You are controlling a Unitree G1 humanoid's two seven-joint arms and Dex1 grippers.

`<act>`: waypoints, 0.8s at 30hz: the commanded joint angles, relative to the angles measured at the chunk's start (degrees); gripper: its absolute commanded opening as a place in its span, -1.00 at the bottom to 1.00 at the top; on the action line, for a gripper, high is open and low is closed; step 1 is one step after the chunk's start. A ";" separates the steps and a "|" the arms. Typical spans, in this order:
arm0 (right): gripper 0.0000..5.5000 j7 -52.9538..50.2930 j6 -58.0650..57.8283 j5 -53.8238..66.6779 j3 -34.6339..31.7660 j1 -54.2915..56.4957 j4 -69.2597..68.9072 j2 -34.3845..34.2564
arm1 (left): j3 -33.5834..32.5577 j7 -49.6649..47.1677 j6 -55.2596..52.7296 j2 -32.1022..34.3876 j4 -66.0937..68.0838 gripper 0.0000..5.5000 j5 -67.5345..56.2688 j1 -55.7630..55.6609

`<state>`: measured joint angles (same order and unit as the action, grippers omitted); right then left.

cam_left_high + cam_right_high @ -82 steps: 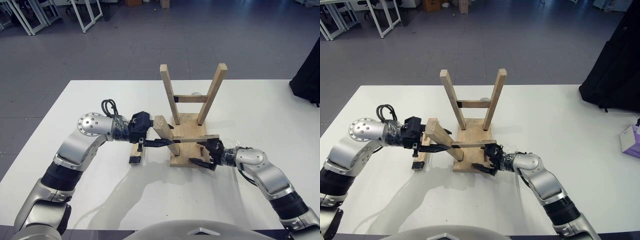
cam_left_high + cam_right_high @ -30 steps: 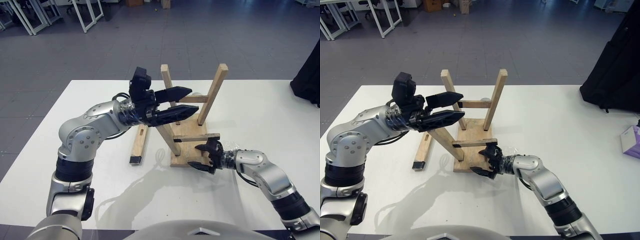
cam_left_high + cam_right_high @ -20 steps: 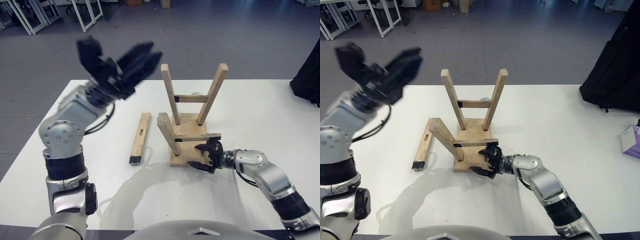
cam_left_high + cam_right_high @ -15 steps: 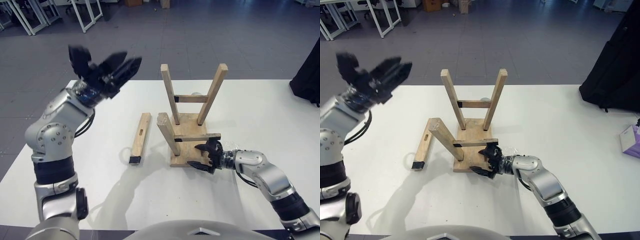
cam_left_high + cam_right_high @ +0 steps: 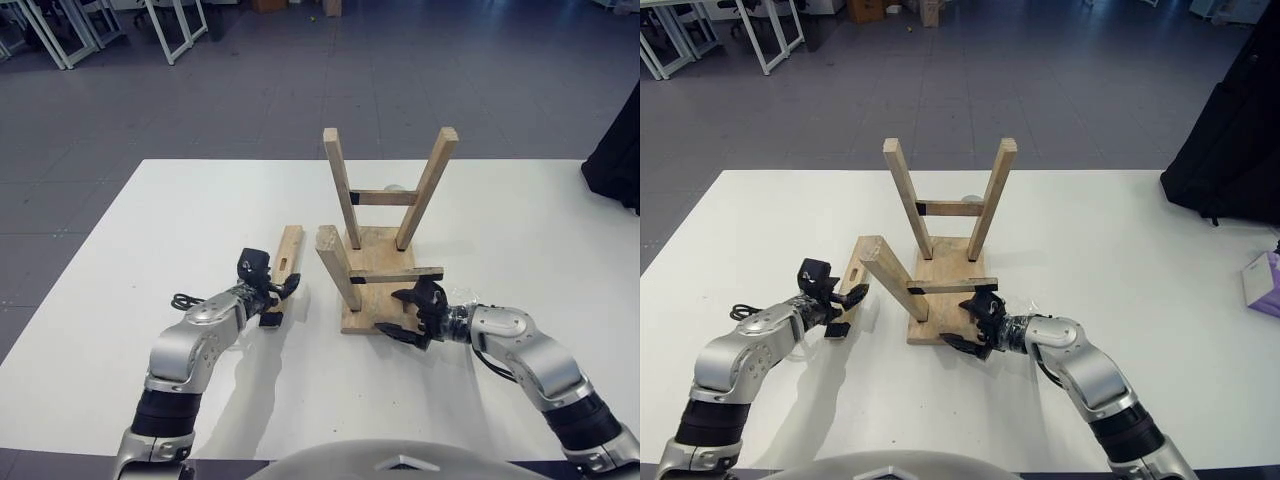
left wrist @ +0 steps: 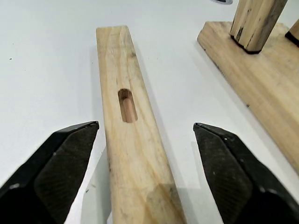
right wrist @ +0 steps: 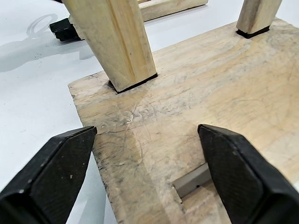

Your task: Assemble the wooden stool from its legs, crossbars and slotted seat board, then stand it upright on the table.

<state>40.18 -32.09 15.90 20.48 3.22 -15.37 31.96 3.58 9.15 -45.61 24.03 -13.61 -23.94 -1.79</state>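
White table (image 5: 520,230) fills the near part of the room, with grey floor (image 5: 300,80) behind it.

The stool is upside down near the middle of the table. Its board (image 5: 380,255) lies flat, and three legs stick up out of it. The two far legs (image 5: 340,185) point up and lean away from each other at the top. A short bar (image 5: 385,197) runs sideways between them. The near leg (image 5: 335,268) stands at the board's near left corner, and its top leans to the left. A second bar (image 5: 400,274) sticks out of this leg and points right, about level, just over the board. Its far end hangs free. One hole (image 7: 194,182) in the board has no leg in it.

The loose leg (image 5: 284,258) lies flat on the table just left of the board. Its long side runs from near to far, with the far end turned a little to the right. It has a slot (image 6: 126,105) facing up and a black tip at the near end.

The left gripper (image 6: 145,127) sits low at the near end of the loose leg. Its jaws are wide open, one on each side of the wood, with a gap on both sides.

The right gripper (image 5: 403,313) is at the board's near right corner. Its jaws are also wide open, with the corner between them. I cannot tell if they touch the board.
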 commanded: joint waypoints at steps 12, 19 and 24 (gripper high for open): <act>0.45 -0.46 -3.82 -3.95 3.86 -6.51 4.02 3.11 | -5.27 -1.68 -6.20 -6.27 0.91 0.03 2.74 5.06; 0.45 -0.16 -3.51 -3.80 4.00 -6.83 3.94 3.24 | -3.68 0.65 -5.03 -4.19 0.31 -0.26 4.98 5.58; 0.45 0.62 -1.98 -2.30 2.24 -6.85 2.90 3.11 | -0.91 4.03 2.34 -0.22 -0.36 -0.26 9.68 5.36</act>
<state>39.68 -30.45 15.20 20.88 2.11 -15.94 32.56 1.49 12.39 -45.42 22.38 -14.90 -16.77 2.54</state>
